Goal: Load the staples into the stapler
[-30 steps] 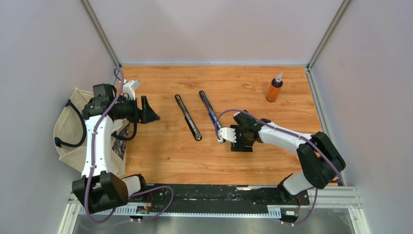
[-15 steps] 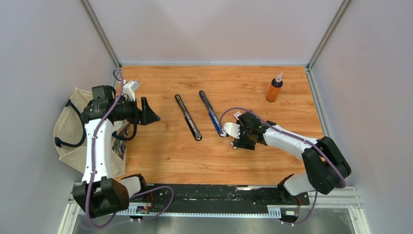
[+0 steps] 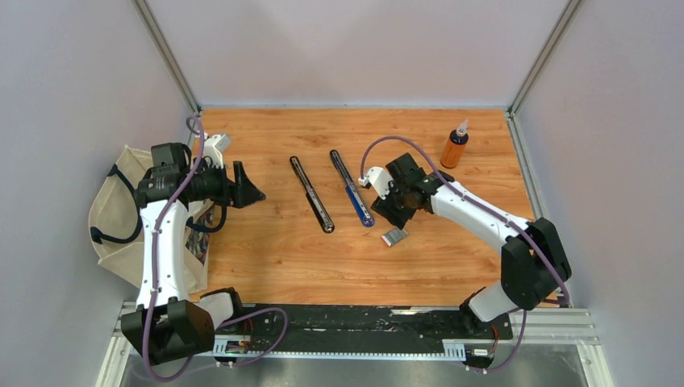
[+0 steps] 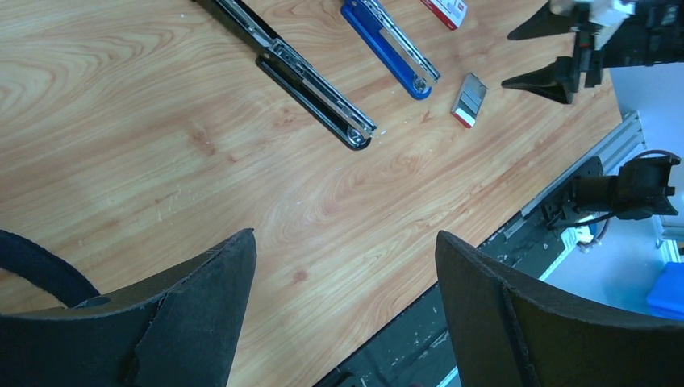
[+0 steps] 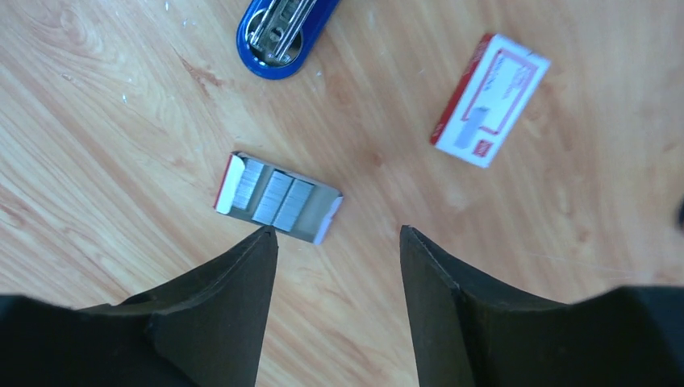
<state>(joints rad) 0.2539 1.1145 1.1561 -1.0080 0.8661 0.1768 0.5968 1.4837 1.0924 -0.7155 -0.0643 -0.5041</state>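
Nothing happening on the left. The left gripper (image 4: 345, 235) hangs over by the tote bag (image 3: 121, 218), jaws spread wide and empty, same spot as a second ago.

Mid-table are the black stapler (image 3: 311, 194) and the blue stapler (image 3: 357, 205), lying side by side with their metal tracks facing up. From these angles I honestly can't tell if they're two staplers or two halves of one.

The actual change is just right of the blue one's near end. A second ago the right gripper (image 5: 337, 234) was low over the table there. Now it has lifted and pulled toward the back, leaving the tray of staples (image 5: 277, 197) flat on the wood, open side up with the silvery strips showing. Its jaws are partly apart with nothing between them. The box sleeve (image 5: 490, 76) lies a bit further off.

So I'd say the staples are out and exposed, but nothing's loaded yet. Next up is pinching a strip.
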